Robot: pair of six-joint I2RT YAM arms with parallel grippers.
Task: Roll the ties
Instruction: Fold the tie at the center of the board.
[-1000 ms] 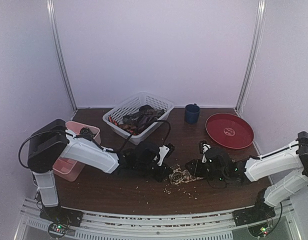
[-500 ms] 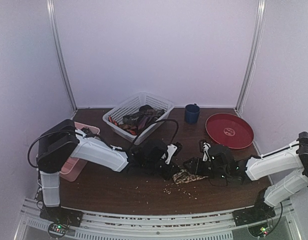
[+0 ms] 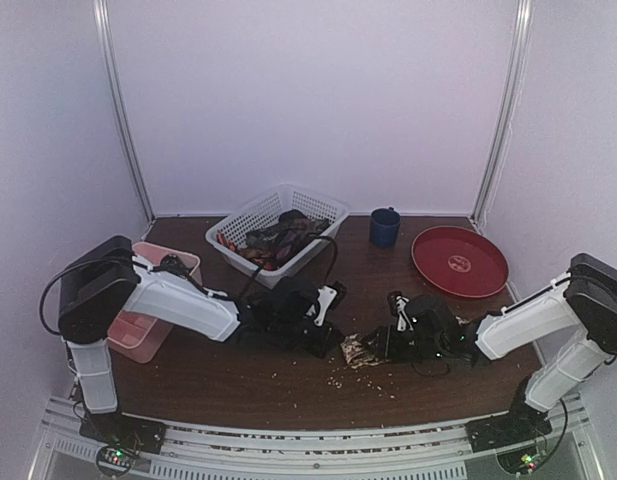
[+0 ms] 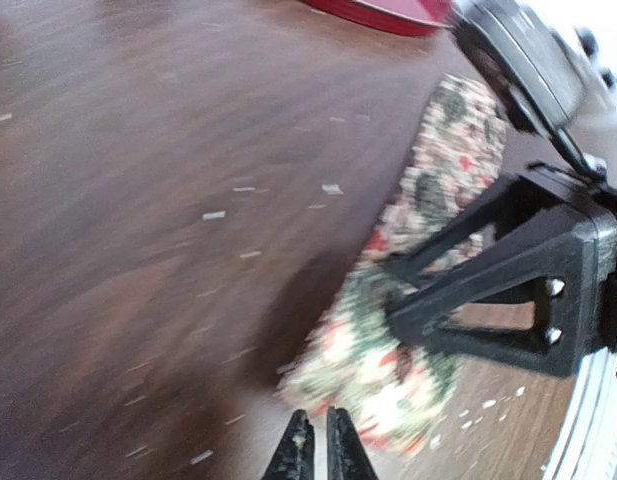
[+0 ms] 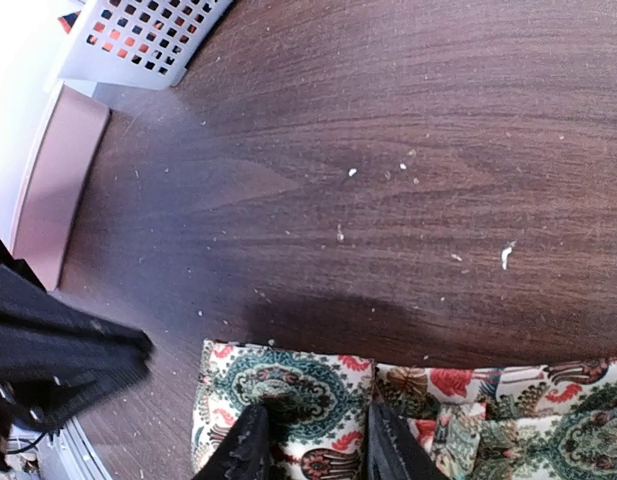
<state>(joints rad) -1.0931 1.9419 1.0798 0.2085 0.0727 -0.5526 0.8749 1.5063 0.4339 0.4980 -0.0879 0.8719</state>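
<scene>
The floral tie (image 5: 288, 385) is light, limp fabric. It looks slick enough to slide on the bench (image 5: 408, 120) and to spring out of a loose coil. I judge it best taken across its width at the folded end, pinching all layers together. It lies mid-bench between the two arms. The right pincer (image 5: 318, 452) is closed to a narrow gap on that end, a finger on either side and fabric bunched between. The left pincer (image 4: 315, 450) has its tips almost together with nothing between them. It sits just beside the tie's near edge; whether it touches the tie I cannot tell.
</scene>
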